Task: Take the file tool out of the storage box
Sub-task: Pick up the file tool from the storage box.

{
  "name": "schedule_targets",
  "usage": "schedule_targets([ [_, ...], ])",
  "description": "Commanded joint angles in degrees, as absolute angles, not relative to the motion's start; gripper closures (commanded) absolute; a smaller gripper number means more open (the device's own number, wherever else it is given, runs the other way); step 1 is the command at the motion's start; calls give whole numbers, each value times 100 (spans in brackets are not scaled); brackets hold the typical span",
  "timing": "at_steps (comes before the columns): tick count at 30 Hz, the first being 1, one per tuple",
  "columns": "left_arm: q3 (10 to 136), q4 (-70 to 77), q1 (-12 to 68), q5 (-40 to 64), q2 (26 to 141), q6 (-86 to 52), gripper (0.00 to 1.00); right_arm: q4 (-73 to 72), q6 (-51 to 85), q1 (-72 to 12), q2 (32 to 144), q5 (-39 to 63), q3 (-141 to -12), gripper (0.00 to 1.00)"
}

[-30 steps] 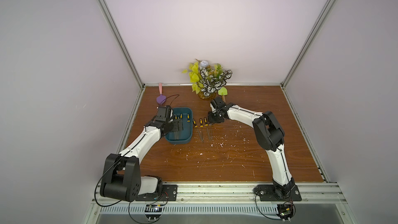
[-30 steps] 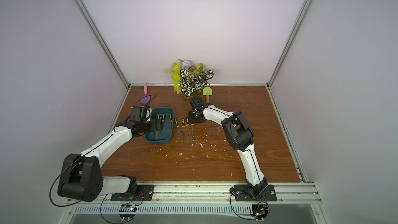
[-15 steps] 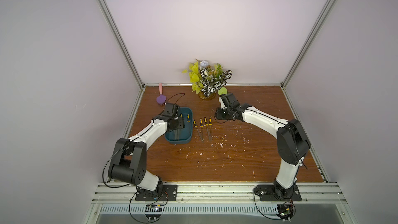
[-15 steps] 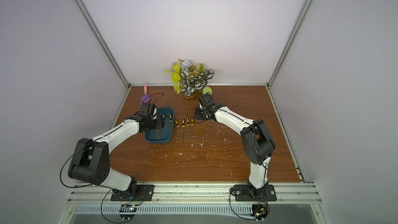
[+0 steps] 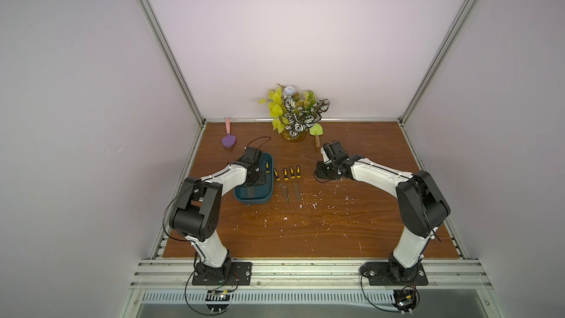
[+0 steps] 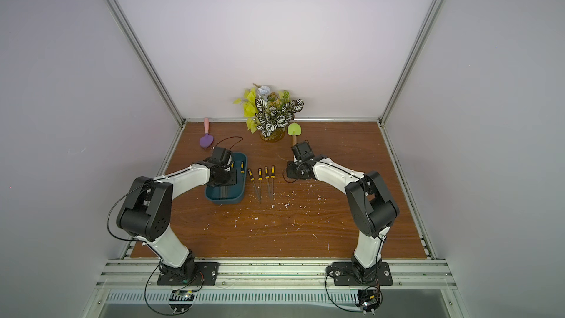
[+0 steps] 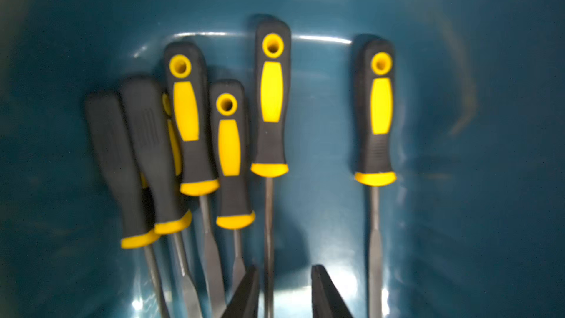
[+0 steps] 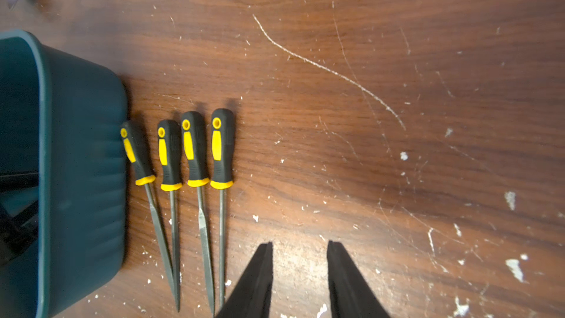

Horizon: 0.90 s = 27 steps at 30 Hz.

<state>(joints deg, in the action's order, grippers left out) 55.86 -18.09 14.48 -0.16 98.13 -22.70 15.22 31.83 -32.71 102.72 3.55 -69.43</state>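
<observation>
**Inspector:** Position of the box?

**Assistant:** In a top view, the box (image 5: 255, 199) sits on the table (image 5: 305, 234), left of centre. The left gripper (image 5: 256, 178) is down inside it, and its jaws cannot be made out. One yellow-and-black handle (image 5: 267, 167) shows by the box's right wall.

**Inspector:** Outside the box?

**Assistant:** Four files (image 5: 286, 180) lie in a row just right of it, handles toward the back wall. The right gripper (image 5: 321, 174) is low over the table, right of the row and apart from it.

**Inspector:** Other items?

**Assistant:** A plant (image 5: 295, 114) stands at the back wall, a purple spatula (image 5: 228, 141) to its left and a green spatula (image 5: 316, 131) just beside it. White flecks (image 5: 315, 204) are scattered across the table.
</observation>
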Motion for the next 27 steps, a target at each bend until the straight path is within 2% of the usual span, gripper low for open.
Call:
schedule_targets([
  [1, 5748, -1809, 1484, -185, 9894, -2242, 68, 1476, 3122, -3250, 10195, 448, -7246, 64],
  [7, 5722, -1783, 1483, -152, 10081, -2200, 73, 1411, 3154, -3243, 10106, 444, -7073, 64],
  [10, 5715, -1845, 1484, -167, 10143, -2166, 83, 1445, 3173, -3212, 10091, 444, -7022, 64],
  [14, 5649, -1828, 1489, -189, 10140, -2162, 89, 1441, 3164, -3185, 10056, 424, -6987, 64],
  [16, 5627, -1854, 1487, -197, 10151, -2151, 99, 1441, 3155, -3179, 10043, 430, -7003, 64],
  [23, 5404, -1642, 1490, -187, 9398, -2176, 100, 1390, 3009, -3186, 9916, 577, -7086, 64],
  [27, 5090, -1081, 1486, 412, 8407, -1968, 100, 772, 2765, -3253, 9617, 1095, -6887, 64],
])
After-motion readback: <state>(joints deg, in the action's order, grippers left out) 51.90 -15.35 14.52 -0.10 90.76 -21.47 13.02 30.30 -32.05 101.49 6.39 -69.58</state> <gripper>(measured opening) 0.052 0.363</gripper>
